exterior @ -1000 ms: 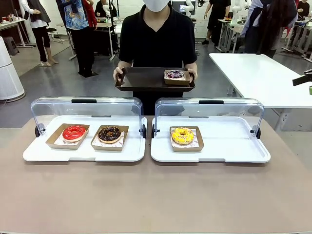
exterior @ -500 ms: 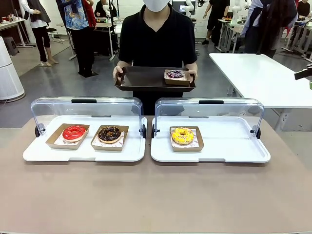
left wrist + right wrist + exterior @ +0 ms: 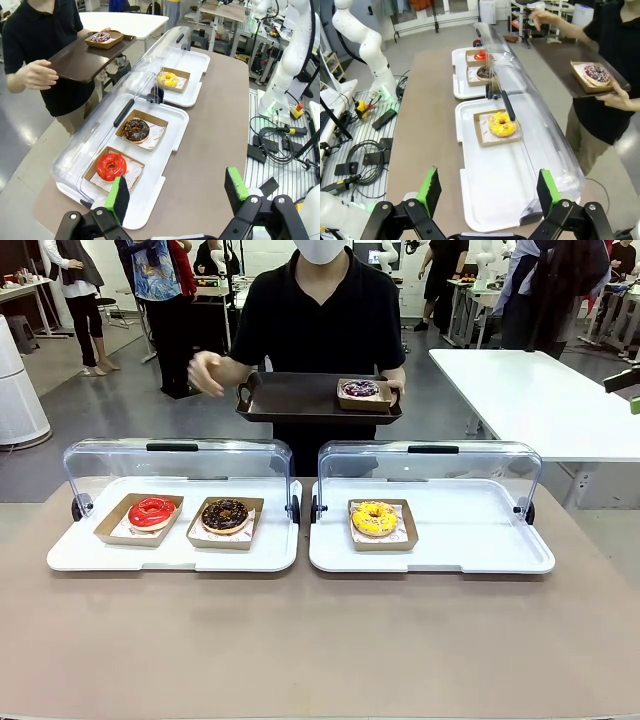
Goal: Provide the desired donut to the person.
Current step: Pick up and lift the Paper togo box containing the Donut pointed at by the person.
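Observation:
The person in a black T-shirt stands across the table, holding a dark brown tray by one handle. The other hand is raised beside it. A purple-glazed donut in a cardboard boat lies on that tray. On the table are a red donut, a chocolate donut and a yellow donut. My left gripper hangs open, high above the table's end near the red donut. Above the other end my right gripper is open too, near the yellow donut.
Two white display trays with clear lids swung up at the back hold the table's donuts. A white table stands at the back right. Cables lie on the metal platform beside the table. Bare tabletop lies in front.
The person has taken one hand off the tray's handle and raised it to the side. A dark tip at the front view's right edge has risen a little.

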Robot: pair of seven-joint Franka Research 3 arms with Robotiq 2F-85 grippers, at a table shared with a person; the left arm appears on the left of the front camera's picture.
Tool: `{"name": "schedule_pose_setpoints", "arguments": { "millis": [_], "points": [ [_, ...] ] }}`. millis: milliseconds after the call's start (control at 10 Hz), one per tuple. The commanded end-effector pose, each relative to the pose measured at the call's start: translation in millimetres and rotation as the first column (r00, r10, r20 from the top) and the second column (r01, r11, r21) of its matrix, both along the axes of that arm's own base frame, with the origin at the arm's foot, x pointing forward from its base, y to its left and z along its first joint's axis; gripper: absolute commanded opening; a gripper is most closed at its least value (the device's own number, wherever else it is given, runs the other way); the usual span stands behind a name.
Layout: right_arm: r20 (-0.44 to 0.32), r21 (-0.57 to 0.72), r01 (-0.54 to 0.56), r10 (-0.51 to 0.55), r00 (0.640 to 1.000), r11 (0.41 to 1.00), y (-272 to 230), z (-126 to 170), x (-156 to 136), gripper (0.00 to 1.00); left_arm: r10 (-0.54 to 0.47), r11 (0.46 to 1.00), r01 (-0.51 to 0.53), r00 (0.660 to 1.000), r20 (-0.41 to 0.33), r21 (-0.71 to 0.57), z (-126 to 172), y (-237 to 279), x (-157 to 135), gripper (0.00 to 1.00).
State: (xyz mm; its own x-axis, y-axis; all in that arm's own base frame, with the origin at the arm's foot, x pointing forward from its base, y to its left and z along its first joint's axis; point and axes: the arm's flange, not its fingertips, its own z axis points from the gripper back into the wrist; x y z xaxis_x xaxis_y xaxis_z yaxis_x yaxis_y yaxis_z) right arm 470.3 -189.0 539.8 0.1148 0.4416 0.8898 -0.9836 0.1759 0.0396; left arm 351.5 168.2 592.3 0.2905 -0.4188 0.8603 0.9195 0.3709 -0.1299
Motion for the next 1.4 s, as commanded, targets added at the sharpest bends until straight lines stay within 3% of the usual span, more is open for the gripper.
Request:
{"name": "schedule_pose_setpoints", "arguments": {
  "millis": [0,1300],
  "points": [
    [-0.010,0.017,-0.019,0.019,1.000,1.000,-2.1,-3.1,-2.4,1.00,-0.007,1.000,0.007,1.000,0.011,-0.008,0.9,0.7,-1.1,1.00],
    [-0.010,0.017,-0.019,0.019,1.000,1.000,-2.1,-3.1,-2.4,1.00,-0.007,1.000,0.007,1.000,0.011,-0.008,0.9,0.7,-1.1,1.00]
  ]
}}
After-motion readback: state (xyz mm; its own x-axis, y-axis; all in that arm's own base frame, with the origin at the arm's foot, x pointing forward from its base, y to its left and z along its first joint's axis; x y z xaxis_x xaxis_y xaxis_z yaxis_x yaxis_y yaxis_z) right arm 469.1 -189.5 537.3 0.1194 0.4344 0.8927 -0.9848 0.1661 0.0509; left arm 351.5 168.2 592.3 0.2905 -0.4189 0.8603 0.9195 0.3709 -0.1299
